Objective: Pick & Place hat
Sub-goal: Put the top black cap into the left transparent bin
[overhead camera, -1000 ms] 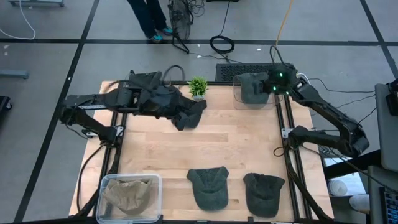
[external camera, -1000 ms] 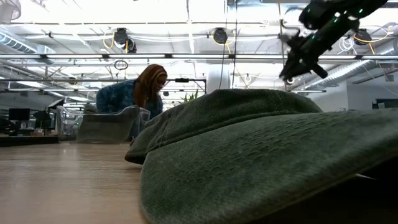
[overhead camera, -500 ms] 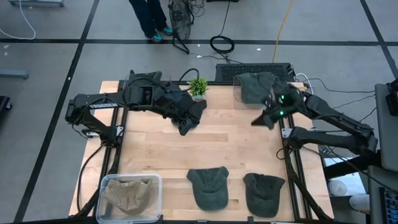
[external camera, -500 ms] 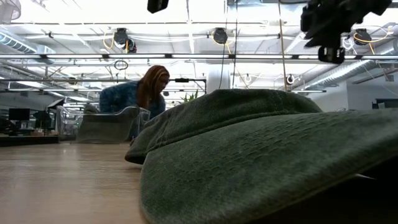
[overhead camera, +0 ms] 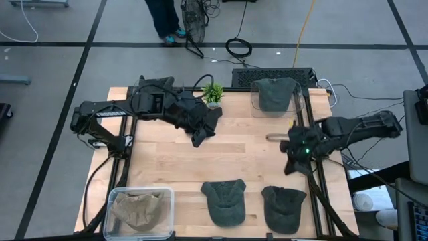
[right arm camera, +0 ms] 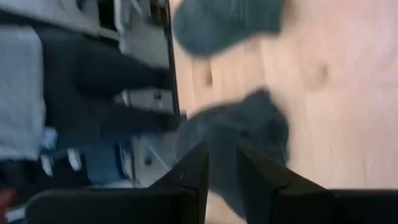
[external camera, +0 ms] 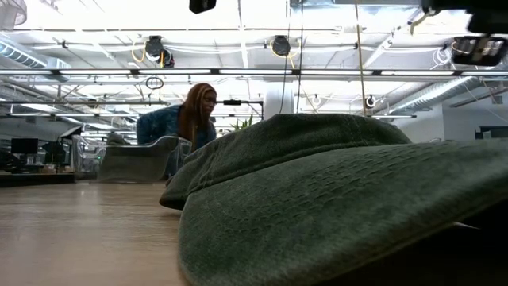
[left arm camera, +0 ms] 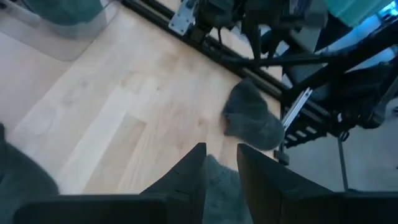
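Observation:
My left gripper (overhead camera: 195, 120) is over the table's far left part, nearly shut and holding nothing, with a dark green hat (overhead camera: 202, 126) beneath it. My right gripper (overhead camera: 289, 161) is by the right edge, about mid-depth, shut and holding nothing. It points toward two more green hats (overhead camera: 224, 201) (overhead camera: 284, 209), which lie flat on the near edge and look blurred in the right wrist view (right arm camera: 242, 137). Another hat (overhead camera: 274, 94) lies in a clear tray (overhead camera: 255, 104) at the far right corner. In the low view a near hat (external camera: 341, 199) fills the front. My left gripper comes at the dark green hat (overhead camera: 207, 119) from above, slanting toward the table's right. The gripper has no part of the hat. The hat lies on the table below the fingers.
A clear bin (overhead camera: 114, 197) at the near left corner holds tan cloth (overhead camera: 137, 209). A small green plant (overhead camera: 212, 92) stands at the far edge, close to my left gripper. Bare wood lies in the table's middle (overhead camera: 241, 154). A person (external camera: 186, 115) shows beyond the table.
My right gripper has left the clear tray at the far right corner and swung along the right edge toward the near edge, turning toward the near hats. The hat in the tray has stayed put. My left arm shifted slightly toward the right with its gripper empty.

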`<action>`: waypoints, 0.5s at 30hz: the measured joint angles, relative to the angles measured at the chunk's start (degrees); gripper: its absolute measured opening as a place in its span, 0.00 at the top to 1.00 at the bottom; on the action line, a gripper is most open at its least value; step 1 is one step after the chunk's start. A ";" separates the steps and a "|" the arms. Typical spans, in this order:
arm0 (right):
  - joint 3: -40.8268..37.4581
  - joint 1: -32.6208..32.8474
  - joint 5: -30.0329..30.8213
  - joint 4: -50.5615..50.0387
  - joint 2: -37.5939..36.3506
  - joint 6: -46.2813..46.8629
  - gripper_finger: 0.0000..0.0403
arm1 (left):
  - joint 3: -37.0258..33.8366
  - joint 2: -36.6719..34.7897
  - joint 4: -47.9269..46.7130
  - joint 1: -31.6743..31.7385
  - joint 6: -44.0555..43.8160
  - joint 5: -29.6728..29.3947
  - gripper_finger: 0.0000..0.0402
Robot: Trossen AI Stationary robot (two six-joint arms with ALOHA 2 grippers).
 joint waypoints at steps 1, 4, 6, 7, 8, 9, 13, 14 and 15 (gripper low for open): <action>0.00 2.13 0.40 -0.43 0.49 0.25 0.84 | 0.00 0.00 0.60 0.00 -0.33 -0.03 0.76; 0.00 7.74 2.66 -1.39 1.90 0.38 0.84 | 0.00 0.00 1.47 -0.44 -0.32 -0.35 0.76; 0.00 10.37 5.26 -1.69 2.72 0.40 0.83 | 0.00 0.00 0.86 -0.85 1.04 -2.22 0.76; 0.00 11.21 6.75 -1.59 2.98 0.49 0.82 | 0.00 0.00 -0.19 -1.16 1.84 -3.90 0.76; 0.00 11.80 8.26 -1.54 3.24 0.63 0.81 | 0.00 0.00 -1.59 -1.28 2.47 -5.73 0.76; 0.00 12.22 9.98 -1.54 3.42 1.07 0.79 | 0.00 -0.01 -2.92 -1.29 3.08 -7.54 0.76; 0.00 12.52 14.98 -1.51 3.37 4.23 0.72 | 0.00 0.45 -8.50 0.96 7.06 -9.08 0.75; 0.00 12.51 15.90 -1.53 3.17 5.01 0.70 | 0.00 0.59 -10.51 1.67 7.77 -8.81 0.74; 0.00 12.49 16.80 -1.51 2.94 5.95 0.68 | -0.09 0.66 -12.65 2.44 8.50 -8.36 0.73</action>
